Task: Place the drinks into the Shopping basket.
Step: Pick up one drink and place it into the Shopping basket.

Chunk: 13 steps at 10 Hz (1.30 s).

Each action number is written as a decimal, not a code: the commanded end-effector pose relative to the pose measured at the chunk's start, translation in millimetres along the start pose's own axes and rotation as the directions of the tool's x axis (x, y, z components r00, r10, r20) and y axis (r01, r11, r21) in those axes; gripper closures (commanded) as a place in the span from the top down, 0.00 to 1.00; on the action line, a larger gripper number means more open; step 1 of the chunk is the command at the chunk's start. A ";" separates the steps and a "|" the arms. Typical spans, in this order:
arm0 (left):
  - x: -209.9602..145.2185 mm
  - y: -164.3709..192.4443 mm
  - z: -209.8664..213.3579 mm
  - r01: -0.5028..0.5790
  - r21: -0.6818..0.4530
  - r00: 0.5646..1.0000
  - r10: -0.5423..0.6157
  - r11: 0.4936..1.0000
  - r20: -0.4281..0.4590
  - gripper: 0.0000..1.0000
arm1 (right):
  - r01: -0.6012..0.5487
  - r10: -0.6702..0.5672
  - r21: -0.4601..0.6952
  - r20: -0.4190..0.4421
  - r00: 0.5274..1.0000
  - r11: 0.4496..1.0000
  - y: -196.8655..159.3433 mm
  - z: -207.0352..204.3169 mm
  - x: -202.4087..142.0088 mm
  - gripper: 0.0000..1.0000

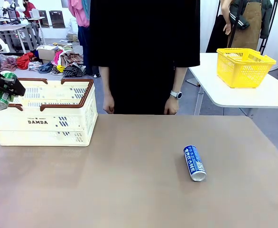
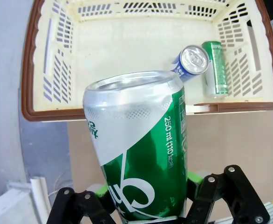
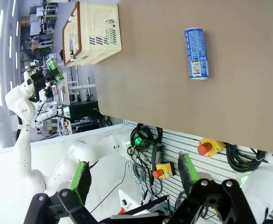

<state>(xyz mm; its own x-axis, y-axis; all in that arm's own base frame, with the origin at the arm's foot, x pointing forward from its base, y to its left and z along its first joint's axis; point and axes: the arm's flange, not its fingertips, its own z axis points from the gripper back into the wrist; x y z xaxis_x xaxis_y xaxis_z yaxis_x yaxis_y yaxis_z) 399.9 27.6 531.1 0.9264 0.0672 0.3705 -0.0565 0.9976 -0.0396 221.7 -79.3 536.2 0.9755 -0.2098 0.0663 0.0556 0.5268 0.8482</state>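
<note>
Holding a slick green can at the basket's edge

The left gripper [image 2: 148,198] pinches the green can [image 2: 136,154] low on its body between its green pads, by the rim of the Shopping basket [image 1: 44,122], where a second blue can [image 2: 188,63] and a second green can [image 2: 214,70] lie. The right gripper [image 3: 133,175] stands spread wide, holding nothing. The blue can [image 1: 194,163] lies on its side on the table [image 1: 129,199], well apart from the basket. It is likely light, thin-walled, smooth and apt to roll, so best taken across mid-barrel, gently
</note>
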 end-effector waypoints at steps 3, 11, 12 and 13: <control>52.4 9.9 -12.1 0.117 -0.033 0.993 -0.117 0.993 -0.022 0.00 | -0.025 0.025 0.029 0.002 1.000 0.999 1.9 0.6 1.0 1.00; 123.0 22.4 -87.8 0.135 0.057 0.990 -0.137 0.989 0.024 0.00 | -0.025 0.025 0.029 0.002 1.000 0.999 1.9 0.6 1.0 1.00; 129.7 26.4 -107.4 0.136 0.052 0.991 -0.136 0.989 -0.004 0.00 | -0.025 0.025 0.029 0.002 1.000 0.999 1.9 0.6 1.0 1.00; 132.9 28.7 -128.6 0.146 0.000 0.989 -0.146 0.989 -0.023 0.00 | -0.025 0.025 0.029 0.002 1.000 0.999 1.9 0.6 1.0 1.00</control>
<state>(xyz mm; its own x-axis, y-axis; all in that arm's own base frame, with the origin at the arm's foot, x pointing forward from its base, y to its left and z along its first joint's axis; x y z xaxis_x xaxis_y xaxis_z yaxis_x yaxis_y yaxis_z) 551.9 53.4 459.8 0.9350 -0.0504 0.3512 0.0390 0.9985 0.0394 221.6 -79.3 536.3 0.9755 -0.2097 0.0666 0.0554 0.5270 0.8481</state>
